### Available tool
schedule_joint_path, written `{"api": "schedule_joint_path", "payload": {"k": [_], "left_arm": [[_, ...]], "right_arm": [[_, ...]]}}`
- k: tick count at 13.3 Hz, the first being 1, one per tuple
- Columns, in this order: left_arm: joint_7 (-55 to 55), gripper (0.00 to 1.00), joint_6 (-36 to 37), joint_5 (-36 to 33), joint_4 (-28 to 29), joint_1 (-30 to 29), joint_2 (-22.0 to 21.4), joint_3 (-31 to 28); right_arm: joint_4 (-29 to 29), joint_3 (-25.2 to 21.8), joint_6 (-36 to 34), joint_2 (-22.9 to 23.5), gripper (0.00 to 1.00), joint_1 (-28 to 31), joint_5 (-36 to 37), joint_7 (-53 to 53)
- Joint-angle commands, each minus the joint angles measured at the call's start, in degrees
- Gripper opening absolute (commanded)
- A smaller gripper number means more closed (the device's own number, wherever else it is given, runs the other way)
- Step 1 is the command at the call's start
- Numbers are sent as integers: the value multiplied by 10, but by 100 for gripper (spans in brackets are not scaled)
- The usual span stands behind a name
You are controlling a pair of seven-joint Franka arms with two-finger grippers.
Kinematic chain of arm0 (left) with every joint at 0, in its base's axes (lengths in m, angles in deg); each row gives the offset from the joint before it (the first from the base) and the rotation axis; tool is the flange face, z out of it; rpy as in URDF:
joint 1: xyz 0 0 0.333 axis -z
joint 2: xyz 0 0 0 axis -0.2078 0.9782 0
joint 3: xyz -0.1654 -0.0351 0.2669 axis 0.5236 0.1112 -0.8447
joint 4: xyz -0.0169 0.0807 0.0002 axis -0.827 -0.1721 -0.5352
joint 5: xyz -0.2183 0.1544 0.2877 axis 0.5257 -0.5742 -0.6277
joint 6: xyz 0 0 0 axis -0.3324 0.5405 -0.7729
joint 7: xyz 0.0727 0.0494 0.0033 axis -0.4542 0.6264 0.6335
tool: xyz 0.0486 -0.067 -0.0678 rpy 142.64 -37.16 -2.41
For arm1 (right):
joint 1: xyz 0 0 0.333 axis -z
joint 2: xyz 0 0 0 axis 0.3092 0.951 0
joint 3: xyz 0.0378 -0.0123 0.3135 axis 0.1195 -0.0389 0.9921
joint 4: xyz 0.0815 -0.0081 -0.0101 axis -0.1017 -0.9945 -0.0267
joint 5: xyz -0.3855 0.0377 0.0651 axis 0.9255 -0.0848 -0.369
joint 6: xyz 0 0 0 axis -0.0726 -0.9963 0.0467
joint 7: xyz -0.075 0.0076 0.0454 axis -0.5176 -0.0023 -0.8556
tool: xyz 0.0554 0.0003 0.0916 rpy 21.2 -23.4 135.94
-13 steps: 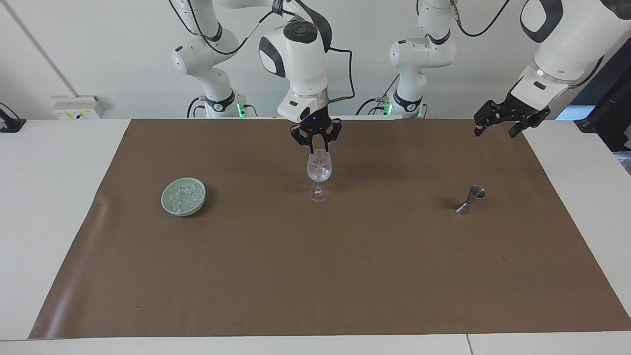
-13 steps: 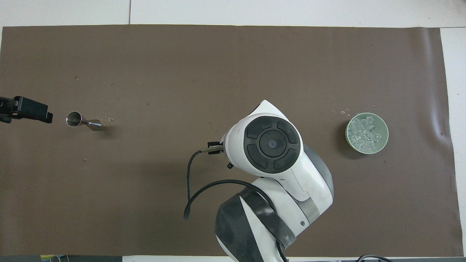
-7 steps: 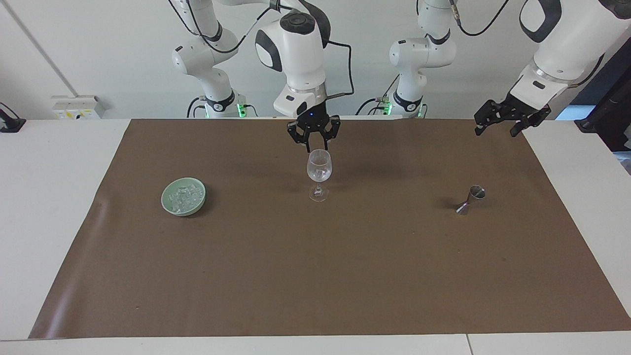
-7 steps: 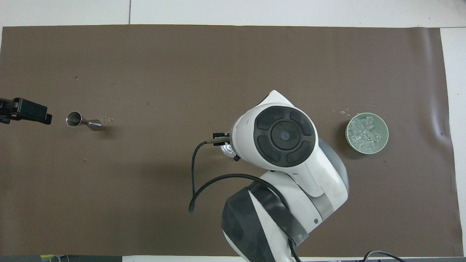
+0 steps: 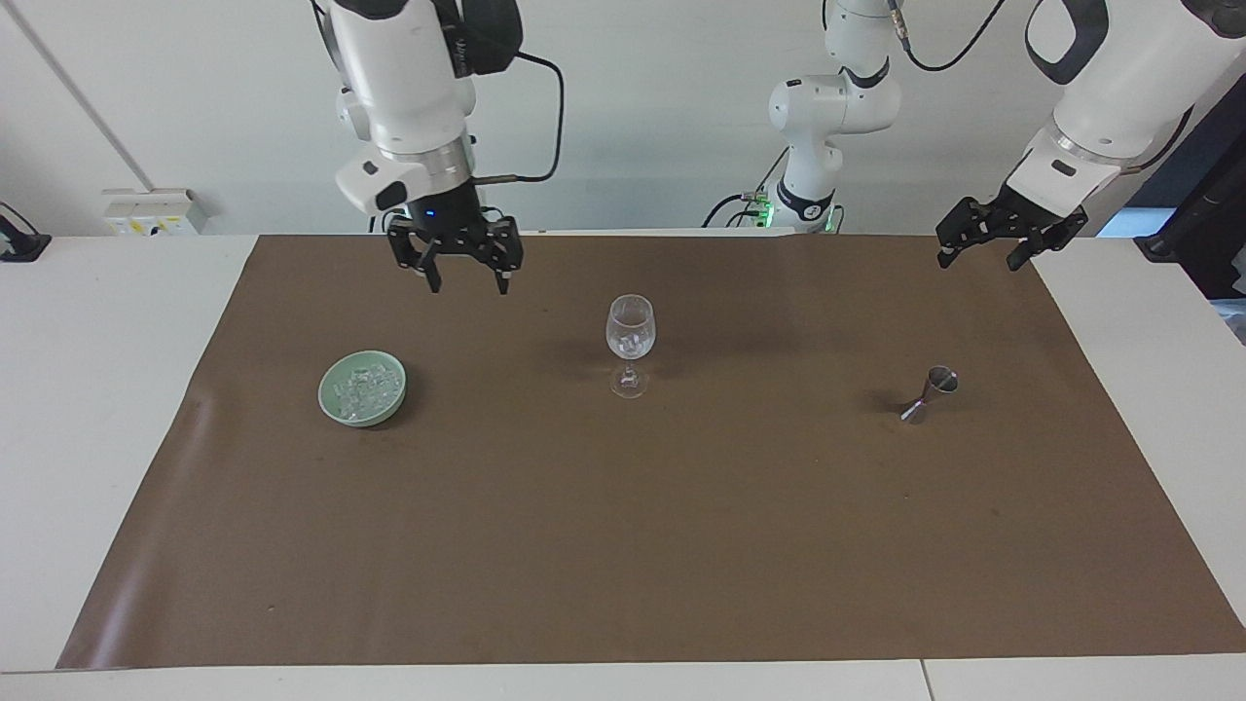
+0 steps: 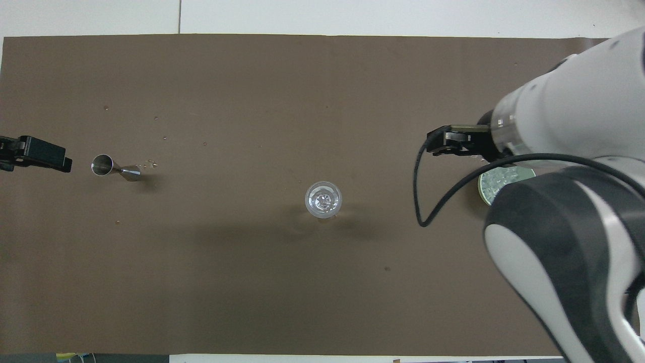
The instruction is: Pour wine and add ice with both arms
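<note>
Swinging off the wine glass (image 5: 631,326), right end effector (image 5: 465,277) now hangs fingers-apart, empty, near the ice (image 5: 362,391) bowl (image 5: 333,407); probably drawing back to rest. Left end effector (image 5: 985,251) waits, apart.

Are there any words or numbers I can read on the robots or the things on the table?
"2": a small round sign on the base of the white jointed left arm; it is tiny, so this reading is unsure.
Small dark lettering on the upper casing of the white right arm: too small to read.
Clear stemmed wine glass, pale green bowl, small steel jigger: no writing shows.
</note>
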Motion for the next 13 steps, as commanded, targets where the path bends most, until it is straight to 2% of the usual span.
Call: {"api": "schedule_joint_path", "payload": {"k": [1, 5, 9, 13], "left_arm": [[-5, 100, -9, -10, 17, 7, -15, -8], [-5, 100, -9, -11, 17, 7, -15, -8], [-5, 100, -9, -11, 17, 7, -15, -8], [-5, 100, -9, -10, 17, 7, -15, -8]], "right_arm": [[-6, 7, -48, -25, 100, 73, -6, 74], [-13, 8, -82, -35, 100, 169, -6, 166], [24, -23, -143, -25, 100, 180, -4, 198], [25, -15, -151, -26, 100, 189, -4, 204]]}}
